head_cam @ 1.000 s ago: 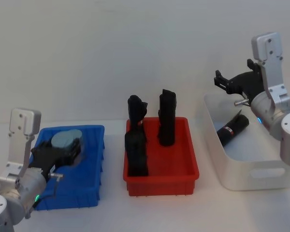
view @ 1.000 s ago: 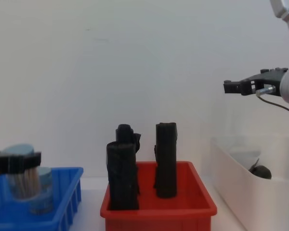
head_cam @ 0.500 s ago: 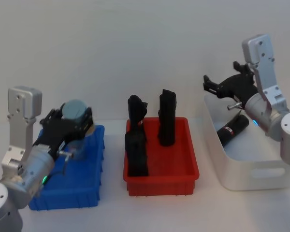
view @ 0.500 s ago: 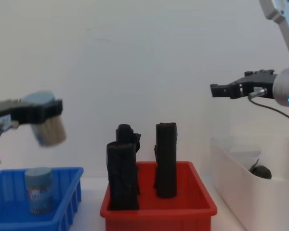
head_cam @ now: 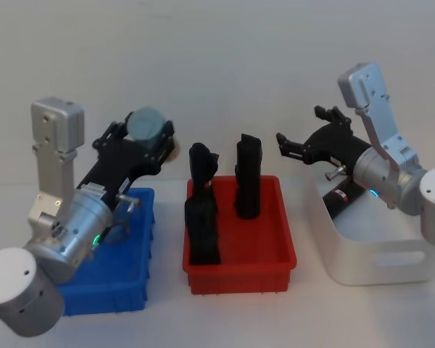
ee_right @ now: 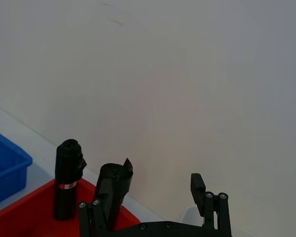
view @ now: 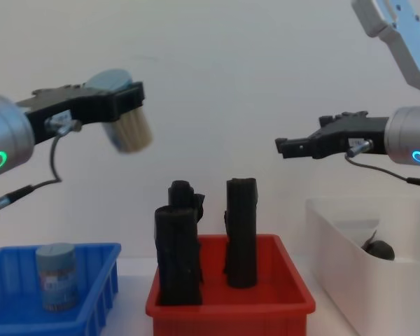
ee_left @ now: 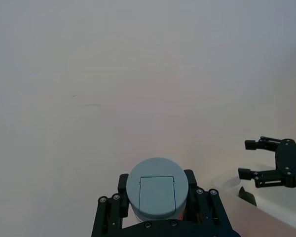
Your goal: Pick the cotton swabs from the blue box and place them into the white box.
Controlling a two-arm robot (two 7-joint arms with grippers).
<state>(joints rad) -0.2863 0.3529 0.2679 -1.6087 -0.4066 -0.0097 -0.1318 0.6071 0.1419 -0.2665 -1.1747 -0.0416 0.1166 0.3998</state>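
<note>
Left tool (head_cam: 151, 135) clamps tilted cotton swabs jar (view: 129, 133), right tool (head_cam: 293, 146) apart — rush your handover, it may drop into red bin (head_cam: 239, 279).

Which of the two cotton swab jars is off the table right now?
The held jar, clamped high and tilted in the left gripper. The other jar stands upright inside the blue box.
</note>
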